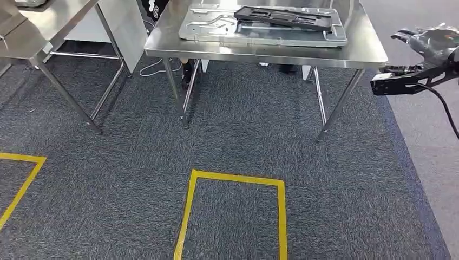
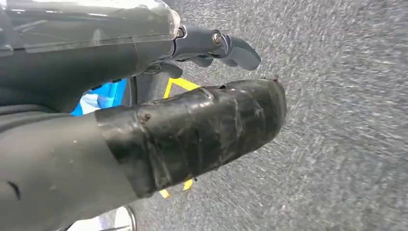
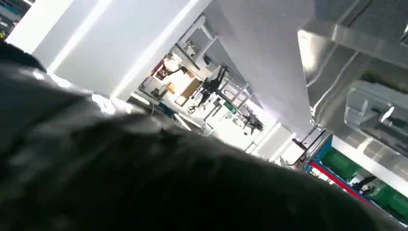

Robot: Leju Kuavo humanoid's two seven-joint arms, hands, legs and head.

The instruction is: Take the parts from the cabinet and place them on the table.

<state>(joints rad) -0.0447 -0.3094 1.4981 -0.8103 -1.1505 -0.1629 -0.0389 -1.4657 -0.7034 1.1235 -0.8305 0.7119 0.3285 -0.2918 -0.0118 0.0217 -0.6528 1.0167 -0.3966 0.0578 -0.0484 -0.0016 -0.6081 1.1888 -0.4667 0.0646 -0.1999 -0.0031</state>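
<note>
A flat silver metal part [image 1: 260, 30] lies on the steel table [image 1: 357, 51] ahead of me, and a long black part [image 1: 284, 17] rests on top of it. My right hand [image 1: 430, 43] is raised just off the table's right end. Its fingers are spread and hold nothing. In the right wrist view the right hand [image 3: 144, 178] is a dark blur in front of a bright room. My left hand [image 2: 192, 125] hangs over the grey carpet, its taped thumb and its fingers [image 2: 231, 48] apart, with nothing in it.
A second steel table [image 1: 21, 38] stands at the left, with slanted legs reaching onto the carpet. Yellow tape outlines [image 1: 238, 179] mark the floor in front of me. A white cable [image 1: 151, 67] lies under the near table. Lighter floor [image 1: 433, 141] runs along the right.
</note>
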